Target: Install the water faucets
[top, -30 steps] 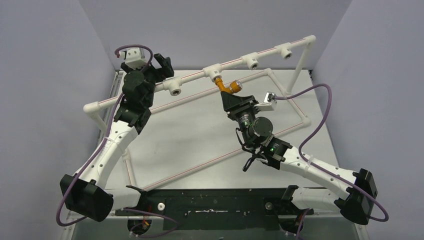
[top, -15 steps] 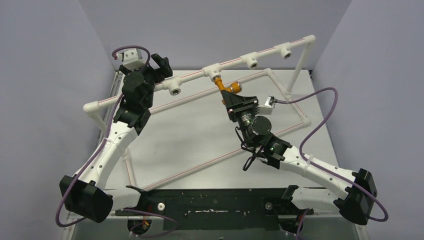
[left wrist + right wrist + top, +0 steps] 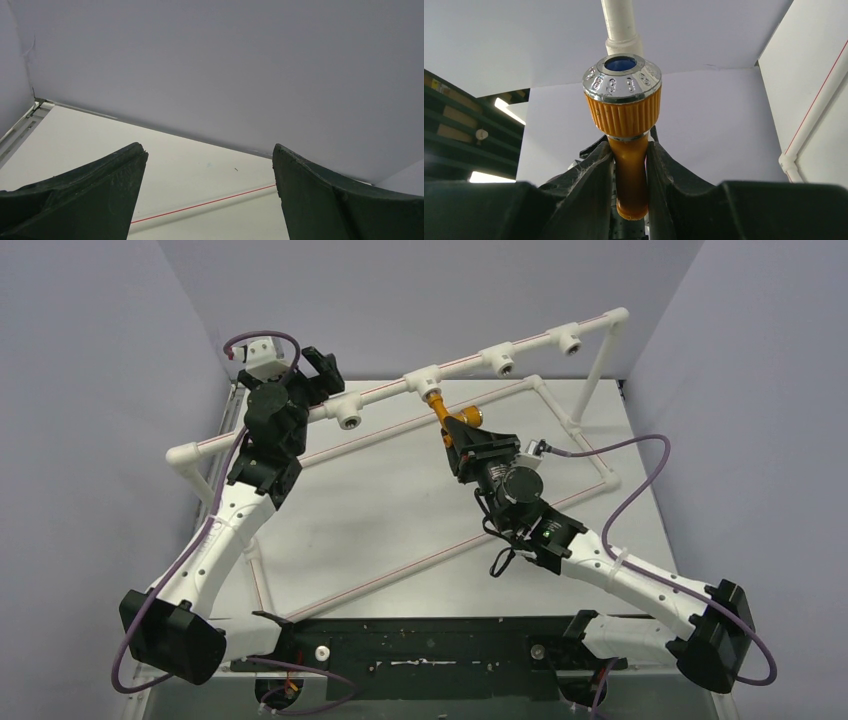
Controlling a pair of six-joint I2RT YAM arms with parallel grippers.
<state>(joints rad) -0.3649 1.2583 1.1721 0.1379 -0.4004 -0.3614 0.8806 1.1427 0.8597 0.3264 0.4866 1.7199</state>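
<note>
My right claw (image 3: 630, 150) is clamping the tap (image 3: 624, 107) mid-frame, its top end touching the tee (image 3: 427, 383); my left claw (image 3: 328, 370) is hanging wide apart, upper left.

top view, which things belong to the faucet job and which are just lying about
In the job: small orange-brass faucet; raised white pipe rail with tee sockets; right gripper, shut on the faucet.
Just there: left gripper, open and empty; purple cables.
</note>
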